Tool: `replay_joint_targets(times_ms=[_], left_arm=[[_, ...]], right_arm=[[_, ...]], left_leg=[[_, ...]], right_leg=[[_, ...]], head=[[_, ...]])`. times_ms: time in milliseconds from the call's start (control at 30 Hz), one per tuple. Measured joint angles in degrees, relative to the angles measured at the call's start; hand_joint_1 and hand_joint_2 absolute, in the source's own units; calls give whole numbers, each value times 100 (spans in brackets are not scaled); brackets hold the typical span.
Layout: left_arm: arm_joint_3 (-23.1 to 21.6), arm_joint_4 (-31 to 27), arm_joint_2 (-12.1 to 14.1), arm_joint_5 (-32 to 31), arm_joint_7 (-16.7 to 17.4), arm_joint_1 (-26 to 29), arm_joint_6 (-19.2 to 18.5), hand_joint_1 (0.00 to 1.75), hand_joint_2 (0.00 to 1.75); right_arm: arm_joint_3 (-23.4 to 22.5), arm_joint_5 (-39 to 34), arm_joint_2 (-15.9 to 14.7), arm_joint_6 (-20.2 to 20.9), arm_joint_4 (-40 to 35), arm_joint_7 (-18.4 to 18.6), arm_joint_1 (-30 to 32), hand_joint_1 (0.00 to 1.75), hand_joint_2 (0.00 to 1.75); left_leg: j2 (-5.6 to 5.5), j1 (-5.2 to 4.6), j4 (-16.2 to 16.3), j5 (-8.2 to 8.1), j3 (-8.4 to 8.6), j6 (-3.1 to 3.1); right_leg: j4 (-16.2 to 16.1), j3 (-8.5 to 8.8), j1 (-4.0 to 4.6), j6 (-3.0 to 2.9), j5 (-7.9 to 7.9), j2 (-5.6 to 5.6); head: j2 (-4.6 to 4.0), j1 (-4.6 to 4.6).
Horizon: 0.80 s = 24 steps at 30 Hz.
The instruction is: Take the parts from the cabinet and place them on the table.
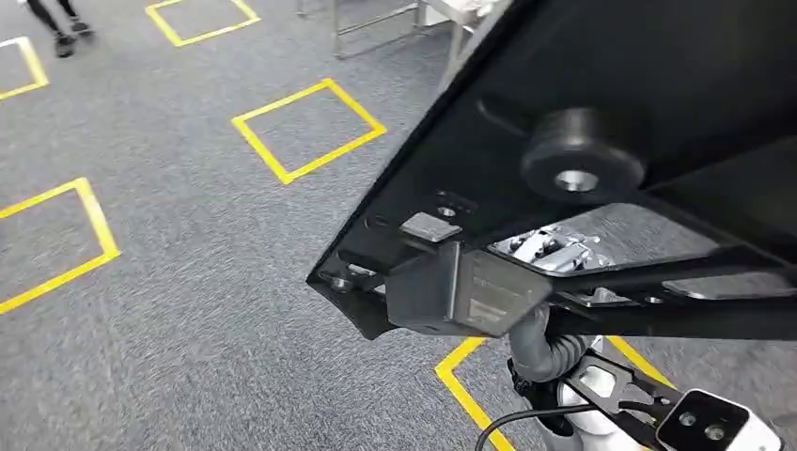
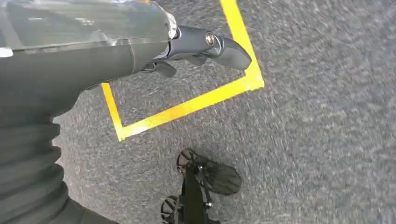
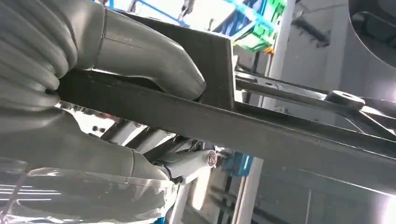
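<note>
Looking down from the head, a large black part (image 1: 601, 169) tilts above grey carpet (image 1: 169, 235) with yellow tape squares (image 1: 308, 129). At the left wrist, the left hand (image 2: 196, 46) hangs loosely apart, holding nothing. At the right wrist, the right hand (image 3: 140, 60) clamps the part's black bar.

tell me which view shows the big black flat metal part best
The head view: the big black flat metal part shows its broad underside, round rubber foot and brackets. The right wrist view shows an edge bar under the right hand.
</note>
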Motion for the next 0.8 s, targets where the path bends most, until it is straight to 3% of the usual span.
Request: replay_joint_targets(times_ms=[67, 100, 133, 233, 267, 300, 333, 367, 433, 467, 500, 533, 567, 600, 633, 667, 733, 767, 800], left_arm=[[0, 0, -11, 0, 0, -11, 0, 0, 175], [0, 0, -17, 0, 0, -12, -13, 0, 175], [0, 0, -22, -2, 2, -11, -17, 0, 175], [2, 0, -28, -9, 2, -26, -33, 0, 175], [4, 0, -31, -24, 2, -42, -39, 0, 175], [2, 0, -28, -30, 2, -50, -39, 0, 175], [2, 0, -39, -57, 9, -45, -48, 0, 175], [2, 0, -42, -68, 13, -23, -46, 0, 175], [4, 0, -29, -72, 24, 21, -26, 0, 175], [4, 0, -28, -77, 33, 26, -17, 0, 175], [4, 0, -24, -76, 33, 21, -17, 0, 175], [4, 0, -22, -79, 33, 11, -17, 0, 175], [4, 0, -15, -79, 33, 8, -15, 0, 175], [4, 0, -9, -81, 33, 11, -17, 0, 175], [4, 0, -9, -81, 33, 11, -17, 0, 175], [4, 0, -9, -83, 39, 7, -17, 0, 175], [7, 0, -4, -87, 48, -1, -15, 0, 175], [7, 0, -13, -94, 50, -17, -17, 0, 175], [4, 0, -15, -118, 50, -34, -22, 0, 175]], right_arm=[[-2, 0, -2, 0, 0, 0, -8, 175, 175], [-4, 0, -2, 15, 0, 4, -18, 175, 175], [-7, 0, -2, 44, 0, 24, -29, 175, 175], [-18, -4, -4, 90, 2, 39, -16, 175, 175], [-28, -4, -4, 101, 0, 42, -12, 175, 175], [-41, -2, -2, 103, 2, 42, -6, 175, 175], [-52, 2, 4, 105, 9, 46, -13, 175, 175], [-55, 4, 13, 109, 18, 46, 1, 175, 175], [-63, 46, 24, 136, 46, 61, 33, 175, 175], [-72, 90, 26, 140, 61, 61, 48, 175, 175], [-74, 111, 26, 142, 77, 61, 50, 175, 175], [-74, 118, 28, 144, 85, 61, 49, 175, 175], [-77, 118, 28, 138, 90, 61, 48, 175, 175], [-83, 118, 37, 135, 94, 61, 46, 175, 175], [-92, 118, 44, 131, 98, 59, 39, 175, 175], [-92, 118, 53, 129, 103, 59, 45, 175, 175], [-109, 116, 52, 116, 114, 57, 78, 175, 175], [-122, 114, 50, 109, 114, 53, 90, 175, 175], [-140, 111, 50, 105, 114, 44, 106, 175, 175]], left_leg=[[113, -10, -1, -37, 55, -22], [160, -20, -2, -60, 79, -52], [211, -50, 12, -83, 76, -88], [388, -46, -23, -98, 125, -137], [412, -56, -29, -138, 161, -201], [170, -22, 78, -229, 143, -219], [-95, -10, 462, -453, -30, -231], [-193, -2, 895, -654, -241, -249], [-247, 2, 1740, -933, -694, -284], [-247, 3, 1831, -863, -782, -290], [-250, 8, 1622, -649, -725, -294], [-264, 15, 1184, -353, -551, -293], [-350, 32, 650, -51, -322, -300], [-574, 68, 228, 103, -161, -304], [-719, 66, 86, -2, -84, -284], [-678, 65, 121, -4, -92, -214], [-577, 21, 114, 3, -93, -137], [-504, 66, 62, 40, -86, -81], [-434, 67, 41, 57, -75, -47]], right_leg=[[-1061, 566, 28, -64, 484, -180], [-1447, 765, 94, -113, 484, -507], [-1486, 773, 145, -138, 487, -504], [-1487, 739, 161, -170, 491, -302], [-1578, 804, 87, -225, 535, -214], [-1619, 832, 80, -232, 548, -171], [-1620, 838, 62, -261, 551, -112], [-1618, 839, 56, -274, 547, -44], [-1609, 837, 57, -279, 545, 121], [-1600, 840, 54, -277, 544, 203], [-1589, 848, 46, -267, 537, 287], [-1571, 859, 36, -249, 525, 365], [-1545, 869, 25, -218, 504, 438], [-1507, 853, 15, -182, 481, 502], [-1445, 810, 44, -147, 460, 571], [-1453, 776, 27, -113, 483, 621], [-1490, 755, -2, -35, 519, 728], [-1479, 740, 15, -6, 519, 782], [-1407, 720, 24, 5, 456, 559]], head=[[0, 0], [0, 0], [0, 0], [-2, 0], [0, 0], [0, 0], [0, -2], [0, 0], [-2, 0], [-2, 0], [0, 0], [0, 0], [0, 0], [0, 0], [0, 0], [0, -2], [0, 0], [0, 0], [0, 0]])
